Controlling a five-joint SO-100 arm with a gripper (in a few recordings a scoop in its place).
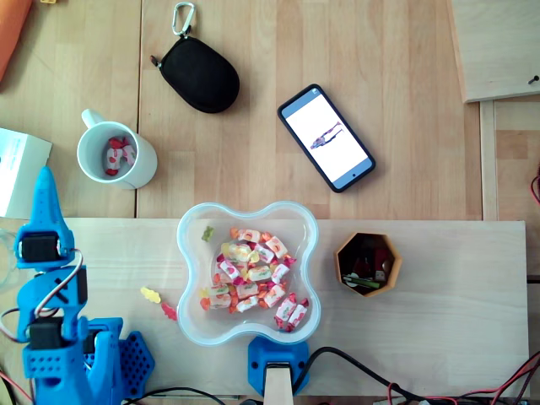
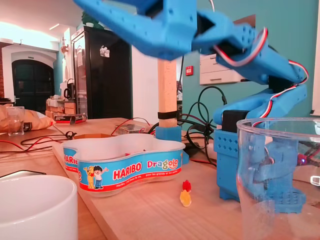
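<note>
1 arm: blue, base at bottom left in overhead view, reaching up along left edge of the board (image 1: 456, 295).
Gripper (image 1: 42, 190): points away from base, tip over the table (image 1: 253, 169) just past the board edge. In fixed view it hangs blurred across the top, tips cut off.
Fingers: overhead shows 1 tapering blue shape; can't tell if parted or pressed together. Nothing seen betw. them.
White box (image 1: 18, 169): at left edge, partly under gripper tip in overhead view.
Mug (image 1: 145, 171): white, upright, nearest vessel, just right of gripper tip but apart from it; handle to upper left.
Sweet (image 1: 118, 155): red-white wrapper, lying inside mug.
Glass (image 2: 280, 120): clear, upright, close to arm; fixed view shows arm base through it.
Gummy bears: yellow (image 1: 150, 294) + red (image 1: 170, 310), loose on board betw. arm base and bowl, near each other.
Bowl (image 1: 190, 253): clear wavy plastic tub, Haribo label in fixed view, mid board.
Wrapped sweets (image 1: 253, 274): pile in bowl, mostly right half; 1 small green gummy (image 1: 206, 233) apart at upper left.
Post (image 2: 167, 95): wooden, upright in blue foot, just beside bowl's bottom edge in overhead view.
Hex cup (image 1: 342, 261): orange-brown, right of bowl, apart; dark bits inside, unclear.
Phone (image 1: 326, 137): screen up, lit, lying diagonal on table beyond bowl.
Pouch (image 1: 200, 74): black oval w/ zip, silver carabiner (image 1: 183, 18), far side, well apart from mug.
</note>
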